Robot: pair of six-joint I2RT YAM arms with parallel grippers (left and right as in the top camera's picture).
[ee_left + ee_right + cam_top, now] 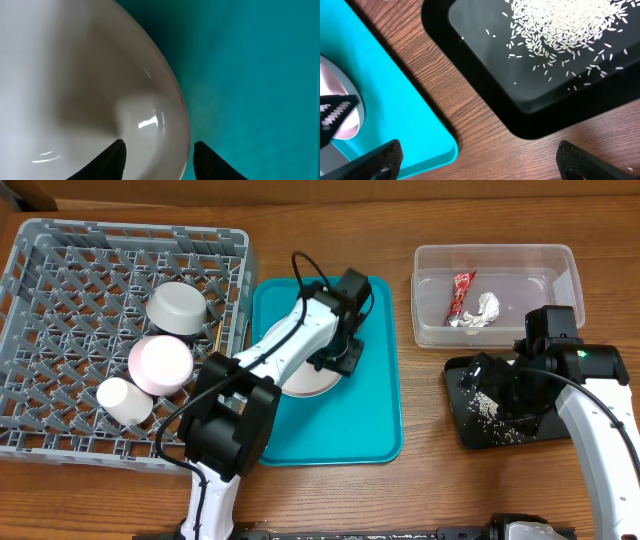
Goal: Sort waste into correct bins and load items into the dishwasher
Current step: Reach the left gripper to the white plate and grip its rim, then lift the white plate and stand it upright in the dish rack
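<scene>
Straddles rim of white plate (pixel 75 65), lying mid teal tray (pixel 260 75), with left tool (pixel 157 157) partly spread, pinching nothing. Hovers right tool (pixel 480 165), spread wide, over tabletop (pixel 470 115) between teal tray edge and corner of rice-strewn black tray (pixel 470 70).

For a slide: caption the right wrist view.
Open right gripper by loose white rice grains in a black rectangular tray, beside a teal tray.

I get bright, even light on the overhead view, with only soft shadows falling on the teal tray (pixel 372 390). My left wrist view is blurred close up, the white plate (pixel 75 65) carrying small glints. The right wrist view shows the rice grains (pixel 560 25) sharp and the black tray (pixel 485 60) glossy.
</scene>
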